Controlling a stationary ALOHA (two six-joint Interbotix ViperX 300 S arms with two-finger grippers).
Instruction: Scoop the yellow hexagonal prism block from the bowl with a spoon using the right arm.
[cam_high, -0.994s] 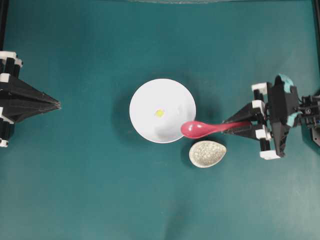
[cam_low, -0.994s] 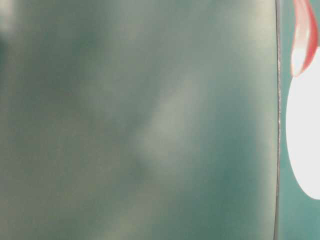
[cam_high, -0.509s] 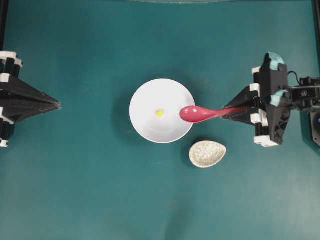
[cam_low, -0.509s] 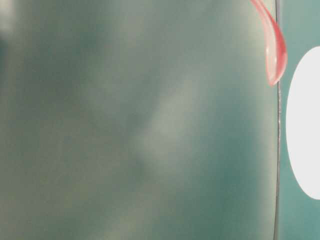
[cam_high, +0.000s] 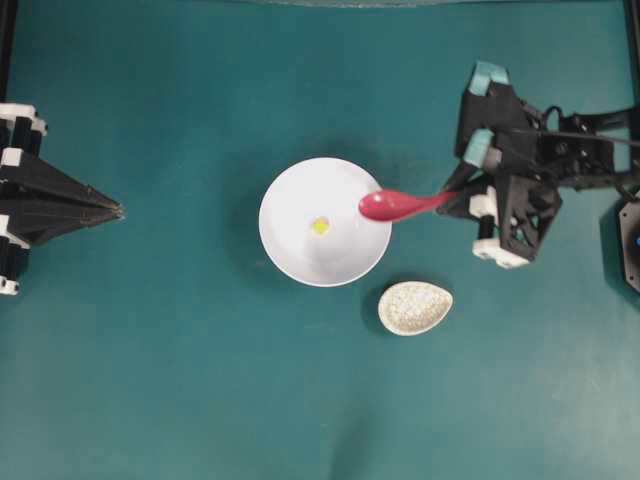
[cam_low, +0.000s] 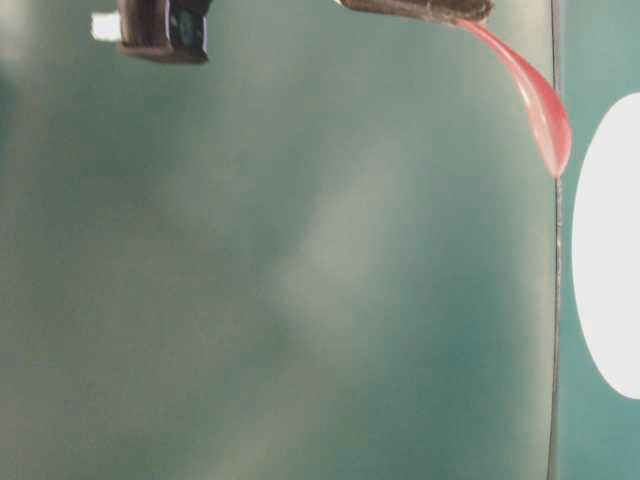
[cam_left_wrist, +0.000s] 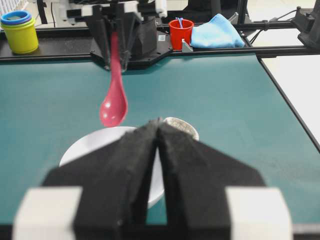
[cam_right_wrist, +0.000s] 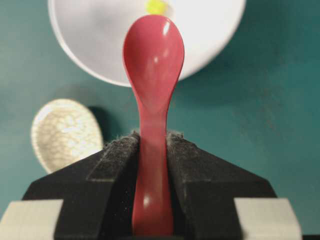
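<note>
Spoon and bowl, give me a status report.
Right gripper shut on spoon, scoop above bowl rim. Yellow block in bowl. Left gripper shut, idle. Nothing in the way.

Deep teal table (cam_high: 200, 400) all around, and on it the bowl (cam_high: 300, 255) gleams plain glossy white. Inside the bowl, a speck of bright yellow: the yellow hexagonal prism block (cam_high: 319, 226). Over the bowl's rim, the spoon (cam_high: 395, 205) shows glossy pink-red with pale highlights. Just beside the bowl, the oval spoon rest (cam_high: 415, 307) is beige with a fine crackle speckle. The right arm (cam_high: 520, 190) is black with white fittings and teal pads. Beyond the bowl, a red cup (cam_left_wrist: 180, 33), a light blue cloth (cam_left_wrist: 217, 32), a yellow pot (cam_left_wrist: 20, 36) rimmed in blue.
</note>
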